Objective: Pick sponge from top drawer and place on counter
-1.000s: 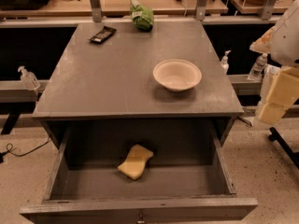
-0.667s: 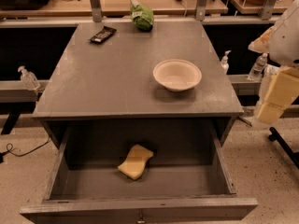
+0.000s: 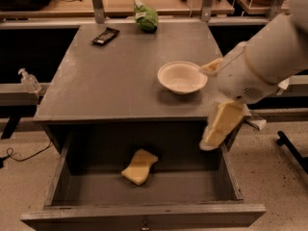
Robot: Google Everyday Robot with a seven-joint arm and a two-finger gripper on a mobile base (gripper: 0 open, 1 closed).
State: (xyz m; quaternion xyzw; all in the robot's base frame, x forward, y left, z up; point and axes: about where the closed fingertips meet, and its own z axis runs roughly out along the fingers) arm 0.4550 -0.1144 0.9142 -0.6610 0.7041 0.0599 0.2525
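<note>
Lying loose on the floor of the pulled-out top drawer (image 3: 192,191), left of its middle and touching no wall, the sponge (image 3: 139,166) is being left exposed from above, which is judged to be why the gripper (image 3: 208,106) is being held at the drawer's right rear corner, by the counter (image 3: 110,81) edge just beside the cream bowl (image 3: 182,77), its yellowish fingers (image 3: 222,124) being held wide apart with nothing between them. The sponge is being shown as a thick pale-yellow block with wavy long edges, lying at a slant
</note>
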